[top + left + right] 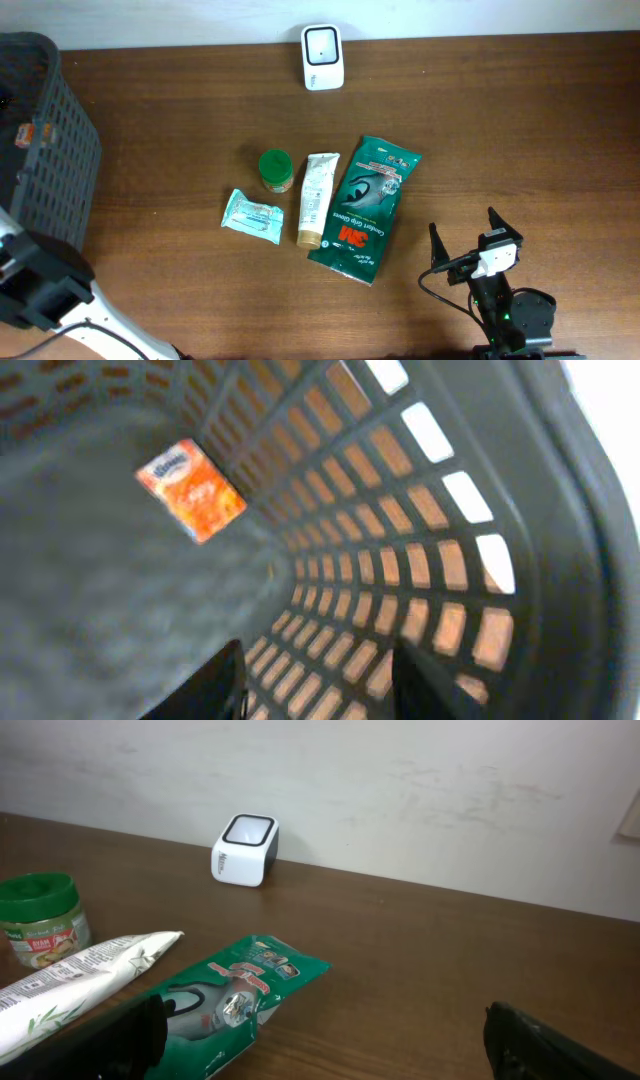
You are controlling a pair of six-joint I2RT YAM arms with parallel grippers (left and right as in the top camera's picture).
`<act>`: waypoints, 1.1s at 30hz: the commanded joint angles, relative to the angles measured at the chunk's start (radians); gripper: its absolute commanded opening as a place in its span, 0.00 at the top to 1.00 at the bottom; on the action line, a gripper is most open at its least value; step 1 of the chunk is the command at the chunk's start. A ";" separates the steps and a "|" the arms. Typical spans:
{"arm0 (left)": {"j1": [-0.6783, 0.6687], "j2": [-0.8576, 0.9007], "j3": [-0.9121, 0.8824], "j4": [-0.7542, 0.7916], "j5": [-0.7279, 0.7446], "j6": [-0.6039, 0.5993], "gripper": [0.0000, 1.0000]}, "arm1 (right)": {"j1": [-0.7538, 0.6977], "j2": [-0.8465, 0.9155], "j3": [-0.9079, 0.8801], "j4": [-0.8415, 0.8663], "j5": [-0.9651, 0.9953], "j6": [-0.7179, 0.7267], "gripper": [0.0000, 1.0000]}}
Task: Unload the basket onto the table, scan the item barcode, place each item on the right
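The white barcode scanner stands at the table's far edge. Mid-table lie a green-lidded jar, a white tube, a green 3M pack and a small teal packet. An orange packet lies on the floor of the dark basket. My left gripper is inside the basket, its fingers apart with nothing between them, some way from the orange packet. My right gripper stands wide open and empty, right of the 3M pack.
The basket's slotted wall curves close around the left gripper on its right side. The left arm's base sits at the table's front left corner. Bare wood lies between the 3M pack and the scanner.
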 commanded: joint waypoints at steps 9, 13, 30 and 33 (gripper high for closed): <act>-0.046 -0.090 -0.607 0.761 -0.338 -0.065 0.43 | -0.007 -0.006 -0.009 0.002 -0.008 -0.004 0.02; -0.054 0.002 -0.647 0.883 -0.339 -0.050 0.38 | -0.007 -0.006 -0.009 0.002 -0.008 -0.003 0.02; -0.004 0.163 -0.261 0.518 -0.339 0.006 0.36 | -0.007 -0.006 -0.009 0.002 -0.008 -0.004 0.02; -0.010 0.271 -0.261 0.599 -0.284 0.007 0.36 | -0.007 -0.006 -0.009 0.002 -0.008 -0.004 0.02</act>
